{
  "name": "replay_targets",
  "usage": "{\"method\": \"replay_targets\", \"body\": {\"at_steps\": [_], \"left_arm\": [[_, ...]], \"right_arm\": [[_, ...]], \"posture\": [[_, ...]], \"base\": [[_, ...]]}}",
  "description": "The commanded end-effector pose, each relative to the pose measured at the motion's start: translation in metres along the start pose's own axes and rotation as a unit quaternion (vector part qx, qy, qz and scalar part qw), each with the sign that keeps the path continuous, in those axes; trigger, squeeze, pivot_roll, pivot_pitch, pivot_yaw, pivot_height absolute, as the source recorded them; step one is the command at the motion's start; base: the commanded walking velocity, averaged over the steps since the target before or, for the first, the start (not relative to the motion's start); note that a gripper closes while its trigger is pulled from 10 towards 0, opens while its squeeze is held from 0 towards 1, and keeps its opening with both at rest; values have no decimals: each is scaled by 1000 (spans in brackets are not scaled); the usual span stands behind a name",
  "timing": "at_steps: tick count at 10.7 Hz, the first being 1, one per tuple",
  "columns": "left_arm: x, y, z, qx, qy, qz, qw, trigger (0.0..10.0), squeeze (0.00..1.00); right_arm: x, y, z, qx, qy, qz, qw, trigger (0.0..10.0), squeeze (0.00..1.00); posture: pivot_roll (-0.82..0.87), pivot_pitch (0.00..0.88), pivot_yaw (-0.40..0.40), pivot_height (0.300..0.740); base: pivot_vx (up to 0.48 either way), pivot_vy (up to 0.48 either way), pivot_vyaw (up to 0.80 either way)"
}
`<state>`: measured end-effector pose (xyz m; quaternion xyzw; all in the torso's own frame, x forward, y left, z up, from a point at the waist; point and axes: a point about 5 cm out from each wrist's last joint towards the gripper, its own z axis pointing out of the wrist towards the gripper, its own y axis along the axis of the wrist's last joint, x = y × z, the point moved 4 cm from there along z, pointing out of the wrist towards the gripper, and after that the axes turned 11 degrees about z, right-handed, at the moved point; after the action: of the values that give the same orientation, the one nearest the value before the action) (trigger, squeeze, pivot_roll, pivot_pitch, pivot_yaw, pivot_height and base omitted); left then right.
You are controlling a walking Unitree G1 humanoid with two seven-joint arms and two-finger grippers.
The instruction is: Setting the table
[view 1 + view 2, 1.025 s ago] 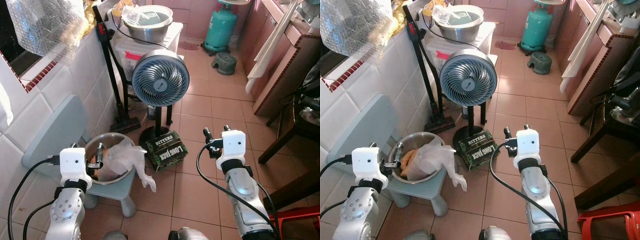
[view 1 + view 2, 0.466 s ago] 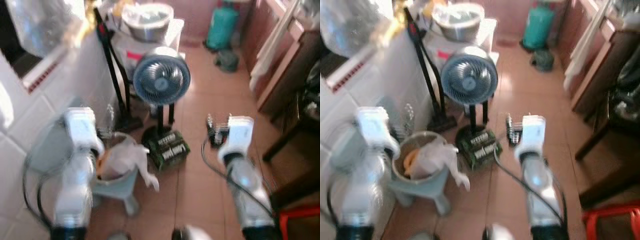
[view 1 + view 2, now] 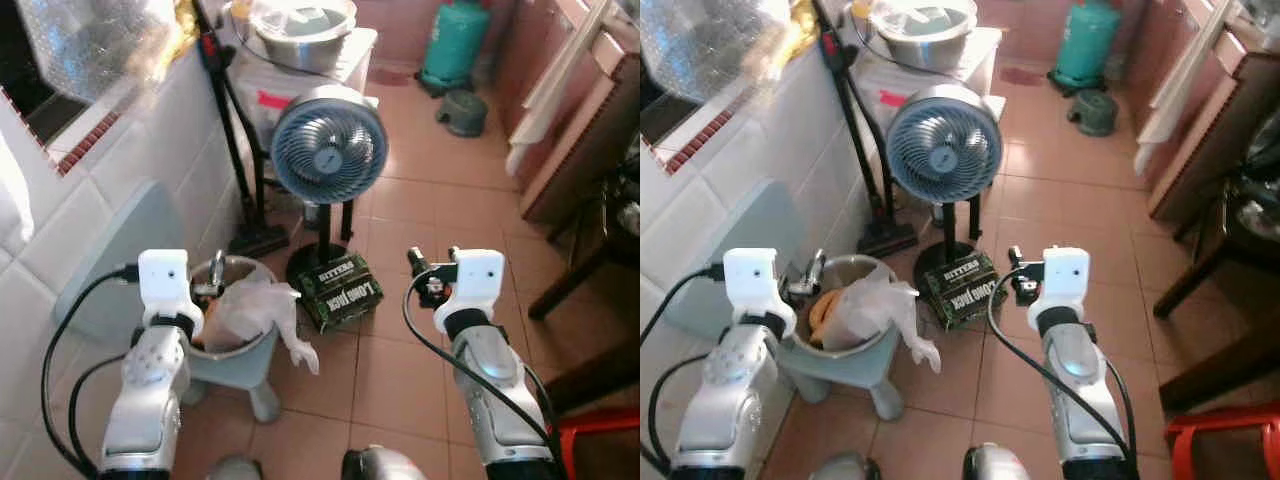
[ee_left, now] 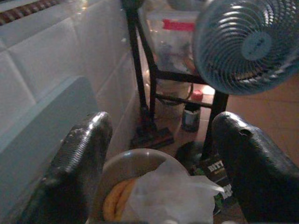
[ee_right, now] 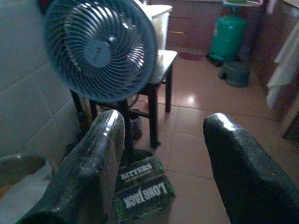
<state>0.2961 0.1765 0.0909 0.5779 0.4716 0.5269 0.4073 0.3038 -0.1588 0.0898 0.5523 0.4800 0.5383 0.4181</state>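
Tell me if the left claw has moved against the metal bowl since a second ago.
Yes. The left claw has risen and gone forward: it hung over the metal bowl's left rim, and now sits above the far rim, nearer the fan.

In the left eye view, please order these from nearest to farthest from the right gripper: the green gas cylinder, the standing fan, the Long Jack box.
From the right gripper:
1. Long Jack box, on the floor just to its left.
2. Standing fan, further ahead and to the left, behind the box.
3. Green gas cylinder, far ahead at the end of the room.
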Motion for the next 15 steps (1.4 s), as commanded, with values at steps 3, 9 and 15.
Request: {"method": "replay_targets", "body": {"at_steps": [3, 9, 15], "left_arm": [[3, 15, 5, -24, 5, 6, 1000, 10000, 0], [5, 13, 6, -18, 4, 4, 1000, 10000, 0], [4, 11, 6, -10, 3, -10, 1000, 10000, 0]], "right_arm": [[-8, 4, 0, -1, -12, -20, 1000, 10000, 0], [-6, 4, 4, 1, -12, -19, 1000, 10000, 0], [-7, 0, -1, 6, -15, -19, 1000, 10000, 0]], "posture": [[-21, 124, 21, 740], [-26, 131, 26, 740], [-30, 146, 22, 740]], "base": [[-304, 0, -692], [-166, 0, -704], [-126, 0, -725]]}}
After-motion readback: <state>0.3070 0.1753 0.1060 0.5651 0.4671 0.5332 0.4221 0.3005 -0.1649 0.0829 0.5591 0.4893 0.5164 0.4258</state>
